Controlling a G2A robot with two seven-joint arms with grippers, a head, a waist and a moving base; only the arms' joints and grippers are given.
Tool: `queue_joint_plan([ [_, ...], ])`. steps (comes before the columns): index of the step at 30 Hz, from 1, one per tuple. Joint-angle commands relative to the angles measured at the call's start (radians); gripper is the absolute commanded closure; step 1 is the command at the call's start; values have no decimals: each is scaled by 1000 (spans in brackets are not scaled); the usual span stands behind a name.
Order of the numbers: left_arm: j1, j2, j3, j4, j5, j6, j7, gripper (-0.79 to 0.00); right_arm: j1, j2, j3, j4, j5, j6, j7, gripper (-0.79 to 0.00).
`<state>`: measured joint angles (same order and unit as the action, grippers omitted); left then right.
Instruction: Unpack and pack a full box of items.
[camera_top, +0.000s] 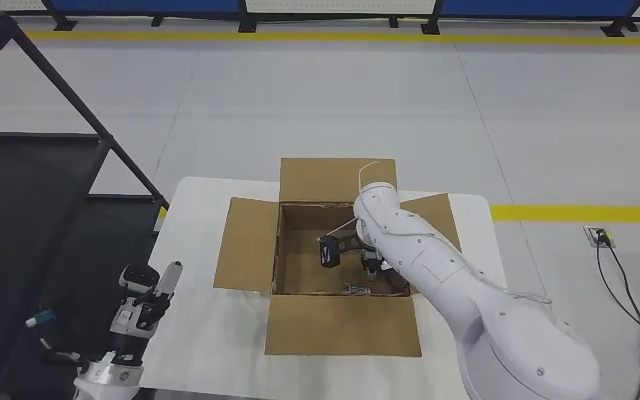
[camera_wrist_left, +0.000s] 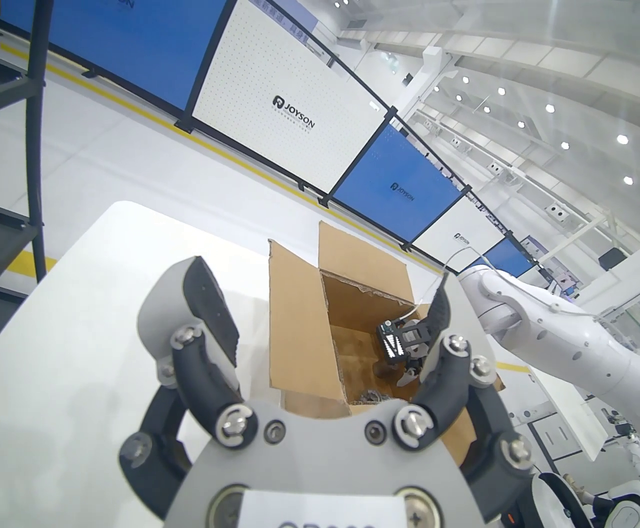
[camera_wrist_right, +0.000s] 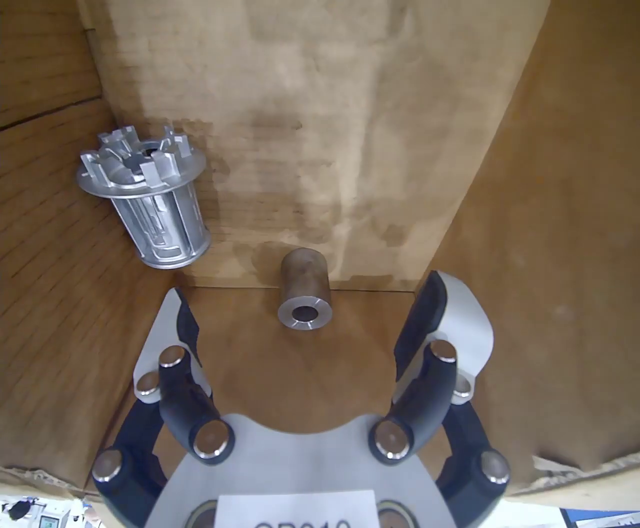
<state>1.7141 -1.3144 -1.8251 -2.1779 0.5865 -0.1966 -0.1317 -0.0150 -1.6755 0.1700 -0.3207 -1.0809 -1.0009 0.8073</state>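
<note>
**Q:** Why does the box (camera_top: 340, 325) sit mid-frame on the table (camera_top: 200, 300) with its flaps splayed?
**A:** For access. The right gripper (camera_wrist_right: 304, 284) hangs inside it, released and empty.
**Q:** And the left gripper (camera_wrist_left: 320, 275)?
**A:** Lower left in the top view, off the box, also released, seemingly parked clear.
**Q:** What's inside?
**A:** A finned casting (camera_wrist_right: 145, 200) near a wall, upper left in the right wrist view. A sleeve (camera_wrist_right: 306, 312) is centred beyond the right fingers, untouched and probably the next pick.

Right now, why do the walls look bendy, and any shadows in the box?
Left wrist view: the wide lens curves the wall panels; ceiling lights glare. Right wrist view: soft shadows beside the metal bushing and finned part in the cardboard box.
</note>
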Motion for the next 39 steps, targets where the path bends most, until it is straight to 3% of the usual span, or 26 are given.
queue_joint_plan([
  [1,8,-1,10,-9,13,6,11,-785,-4,-6,0,20,-16,14,-9,-785],
  [9,35,-4,60,-36,72,25,52,-785,-20,-24,0,85,-60,65,-49,-779],
  [11,40,-4,69,-39,78,29,59,-785,-23,-28,1,96,-66,70,-59,-696],
  [14,45,-5,79,-42,85,32,68,-785,-26,-32,0,108,-78,67,-78,-391],
  [19,52,-5,95,-47,85,30,76,-785,-33,-39,0,125,-99,77,-79,-237],
  [24,63,-6,93,-54,73,29,95,-785,-33,-50,11,140,-86,107,-42,-222],
  [25,65,-6,93,-54,70,29,99,-785,-33,-52,11,140,-86,106,-37,-185],
  [26,66,-6,92,-54,70,30,103,-785,-33,-53,12,140,-86,106,-32,-68],
  [27,68,-7,92,-54,71,31,106,-785,-32,-55,13,138,-87,104,-31,0],
  [31,73,-7,92,-54,73,32,116,-785,-24,-55,13,131,-99,74,-77,0],
  [39,75,-7,112,-57,103,33,118,-785,11,-19,0,114,-195,-7,-366,0],
])
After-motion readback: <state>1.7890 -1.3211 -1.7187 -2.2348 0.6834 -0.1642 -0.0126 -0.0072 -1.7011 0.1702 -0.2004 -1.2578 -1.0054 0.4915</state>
